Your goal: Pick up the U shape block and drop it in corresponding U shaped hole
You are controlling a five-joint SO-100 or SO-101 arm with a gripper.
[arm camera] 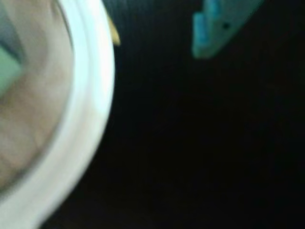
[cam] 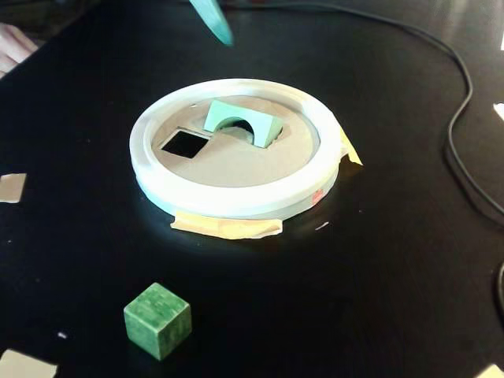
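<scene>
I am hovering behind the white ring; my gripper grasps nothing, spread unclear. The arch block looks light, stiff; I'd pinch its flat sides.

Matte black tabletop filling the fixed view, black cable trailing at right, soft even light

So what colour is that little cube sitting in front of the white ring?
Dark mottled green cube, clearest in the fixed view.

Matte mint block — tan cardboard disc, black table.
</scene>
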